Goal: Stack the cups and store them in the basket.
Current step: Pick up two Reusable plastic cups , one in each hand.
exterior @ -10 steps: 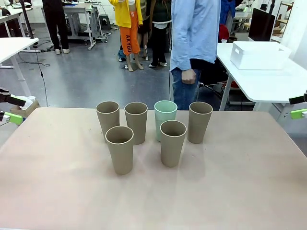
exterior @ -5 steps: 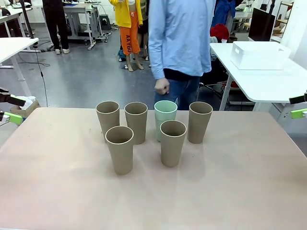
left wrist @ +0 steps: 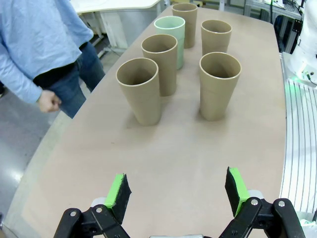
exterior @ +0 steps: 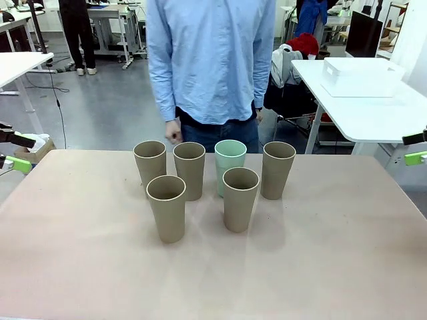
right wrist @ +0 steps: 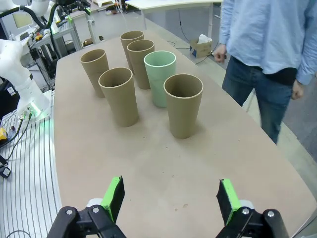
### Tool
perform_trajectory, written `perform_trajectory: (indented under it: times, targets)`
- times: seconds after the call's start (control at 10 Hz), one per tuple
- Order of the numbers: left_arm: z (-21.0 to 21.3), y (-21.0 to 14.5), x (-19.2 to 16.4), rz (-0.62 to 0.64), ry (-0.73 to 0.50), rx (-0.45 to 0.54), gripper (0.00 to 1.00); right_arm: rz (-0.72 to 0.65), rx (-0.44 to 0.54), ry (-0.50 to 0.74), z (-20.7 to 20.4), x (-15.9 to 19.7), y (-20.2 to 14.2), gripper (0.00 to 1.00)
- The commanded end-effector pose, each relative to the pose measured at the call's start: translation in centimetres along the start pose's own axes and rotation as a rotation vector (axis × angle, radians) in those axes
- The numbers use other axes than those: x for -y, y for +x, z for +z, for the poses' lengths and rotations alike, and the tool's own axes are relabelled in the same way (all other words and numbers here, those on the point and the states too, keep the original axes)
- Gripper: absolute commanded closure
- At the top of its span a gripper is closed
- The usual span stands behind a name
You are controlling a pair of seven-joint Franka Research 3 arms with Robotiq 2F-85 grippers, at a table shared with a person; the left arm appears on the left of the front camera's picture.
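Observation:
Several tan-brown cups stand upright in two rows mid-table, among them a front left one [exterior: 167, 208] and a front right one [exterior: 240, 199]. One mint green cup [exterior: 230, 165] stands in the back row. The white basket [exterior: 360, 77] rests on a neighbouring white table at the back right. My left gripper [exterior: 13, 152] waits at the table's left edge, open, and its wrist view shows the open left gripper [left wrist: 177, 191] facing the nearest tan cup [left wrist: 140, 90]. My right gripper [exterior: 415, 148] hangs at the right edge. The right gripper [right wrist: 171, 198] is open before a tan cup [right wrist: 183, 105] and the mint cup [right wrist: 160, 78].
A person in a light blue shirt [exterior: 210, 60] stands at the far edge right behind the cups, with one hand [exterior: 173, 132] hanging just above the table edge. Bare tabletop [exterior: 213, 273] lies in front of the cups and on both sides.
The person has walked from the back right to the middle of the far edge, directly behind the cups. Cups and both grippers have not moved.

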State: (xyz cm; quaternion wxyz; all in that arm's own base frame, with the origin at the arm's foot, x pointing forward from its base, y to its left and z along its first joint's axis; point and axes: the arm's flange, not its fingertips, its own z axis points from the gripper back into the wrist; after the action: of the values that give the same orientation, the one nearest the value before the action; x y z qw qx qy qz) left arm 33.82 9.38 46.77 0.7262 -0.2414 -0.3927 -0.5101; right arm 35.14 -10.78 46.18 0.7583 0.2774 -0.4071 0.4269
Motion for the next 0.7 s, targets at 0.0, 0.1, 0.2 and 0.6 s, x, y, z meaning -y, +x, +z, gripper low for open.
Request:
perform_trajectory:
  times: [0.0,0.1,0.2,0.6]
  targets:
    - [-0.13,-0.08,-0.18,-0.020,-0.001,0.028,0.00,0.025,0.033,-0.004,-0.18,0.36,0.05,0.00]
    - [-0.13,-0.08,-0.18,-0.020,-0.001,0.028,0.00,0.025,0.033,-0.004,-0.18,0.36,0.05,0.00]
    - [-0.13,-0.08,-0.18,-0.020,-0.001,0.028,0.00,0.025,0.033,-0.004,-0.18,0.36,0.05,0.00]
    - [-0.13,-0.08,-0.18,-0.020,-0.001,0.028,0.00,0.025,0.033,-0.004,-0.18,0.36,0.05,0.00]
